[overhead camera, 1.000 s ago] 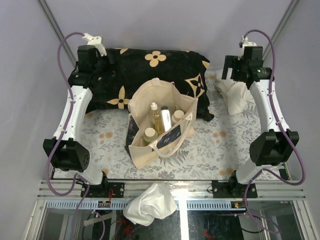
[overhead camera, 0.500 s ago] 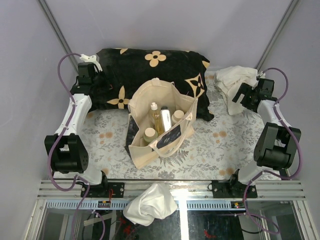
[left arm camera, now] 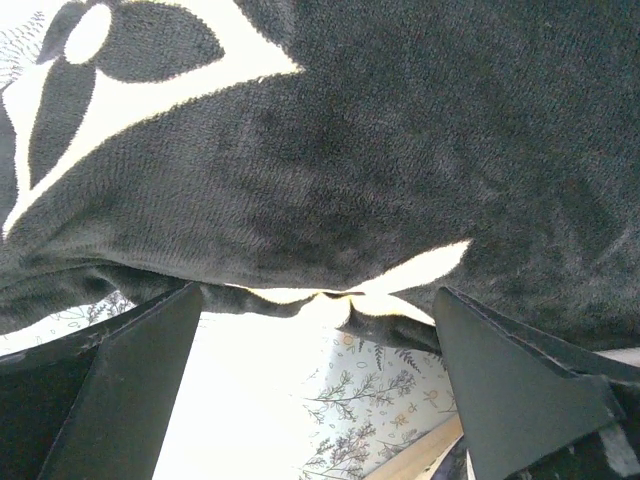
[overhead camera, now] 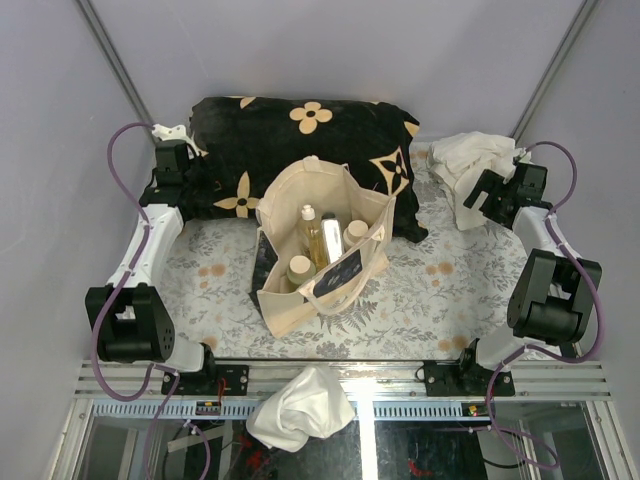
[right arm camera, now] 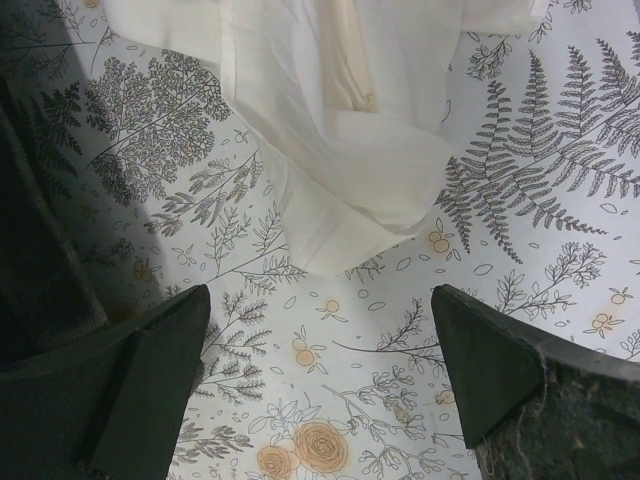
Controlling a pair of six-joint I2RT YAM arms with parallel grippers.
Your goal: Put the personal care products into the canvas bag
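The left gripper [left arm camera: 315, 300] has its jaws spread wide and empty, close against the left end of the black cushion with tan flowers [overhead camera: 300, 140]. The right gripper [right arm camera: 320, 300], equally wide with nothing in it, hangs over the floral tablecloth [overhead camera: 430, 290] just beside a crumpled white cloth [right arm camera: 330, 130] at the far right corner. Mid-table, in front of the cushion, the canvas bag [overhead camera: 295, 305] stands open-mouthed. The personal care products [overhead camera: 315, 240] stand inside it, four bottles showing, one translucent yellow-green and two beige-capped.
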